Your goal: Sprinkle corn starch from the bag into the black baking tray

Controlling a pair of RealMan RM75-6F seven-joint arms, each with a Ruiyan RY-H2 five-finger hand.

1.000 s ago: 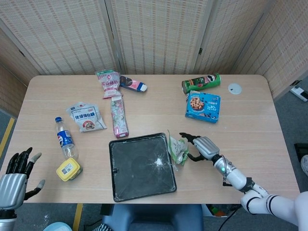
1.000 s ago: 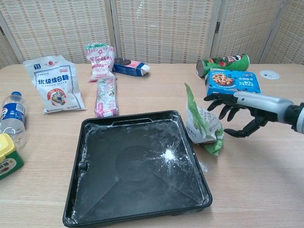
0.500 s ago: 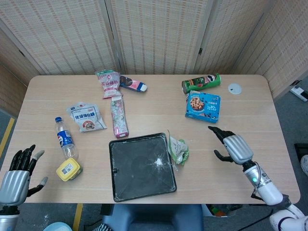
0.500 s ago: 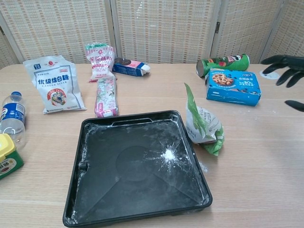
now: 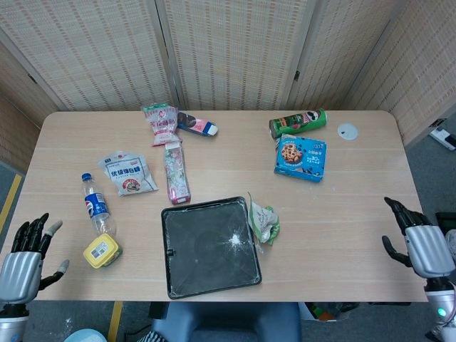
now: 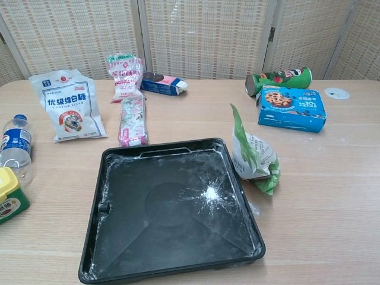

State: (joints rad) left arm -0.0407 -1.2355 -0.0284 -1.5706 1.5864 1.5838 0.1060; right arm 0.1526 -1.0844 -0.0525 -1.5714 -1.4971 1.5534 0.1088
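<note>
The black baking tray [image 5: 185, 271] [image 6: 119, 249] lies at the table's front centre, with a small white heap of corn starch [image 5: 233, 242] [image 6: 209, 193] and scattered powder in it. The green and white corn starch bag [image 5: 262, 222] [image 6: 254, 155] lies just right of the tray, touching its right rim, held by nothing. My right hand [image 5: 419, 242] hangs off the table's right edge, fingers spread, empty. Off the front left corner my left hand [image 5: 23, 260] is also empty with fingers apart. Neither hand shows in the chest view.
Left of the tray are a water bottle [image 5: 97, 206], a yellow box [image 5: 102, 250] and a white bag [image 5: 127, 173]. Pink packets [image 5: 177, 171] and a small carton [image 5: 198, 125] lie behind. At back right are a green can [image 5: 297, 122], a blue cookie box [image 5: 301, 157] and a white disc [image 5: 347, 130].
My right hand has let go of the corn starch bag and drawn back right, off the table's edge and out of the chest view. The bag stays beside the tray.
</note>
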